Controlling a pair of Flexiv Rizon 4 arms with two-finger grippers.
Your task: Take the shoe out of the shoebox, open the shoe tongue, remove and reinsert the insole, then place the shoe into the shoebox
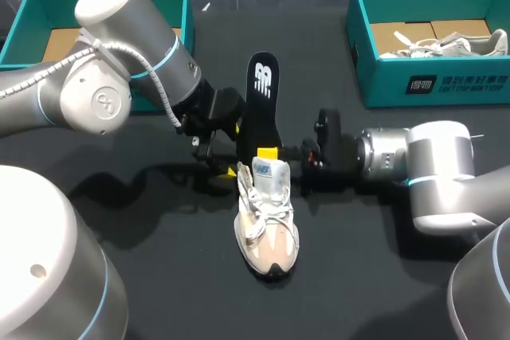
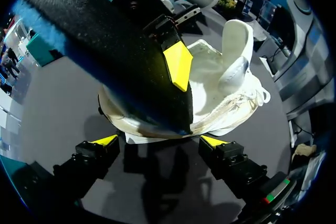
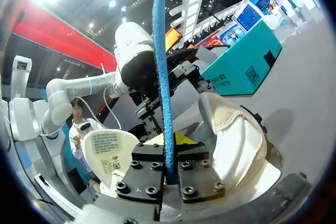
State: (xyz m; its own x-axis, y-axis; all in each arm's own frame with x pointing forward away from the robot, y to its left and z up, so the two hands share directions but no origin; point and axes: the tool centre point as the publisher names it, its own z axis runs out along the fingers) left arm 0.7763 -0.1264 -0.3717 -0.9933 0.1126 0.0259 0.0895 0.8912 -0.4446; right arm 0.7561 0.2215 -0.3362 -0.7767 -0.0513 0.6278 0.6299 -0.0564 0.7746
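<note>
Over shoe (image 1: 267, 228) heel: insole (image 1: 263, 85) pinched in R gripper (image 3: 168, 150); L gripper (image 2: 159, 140) spread, shoe ahead.

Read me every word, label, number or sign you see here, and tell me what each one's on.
insole: a white logo at its far end, a stylised mark rather than plain words.
right shoebox: white print along the front wall, too small to read.
shoe tongue: a label with fine print, blurred.
left shoebox: small print and a square code, unreadable.
Nothing can be quoted reliably.
</note>
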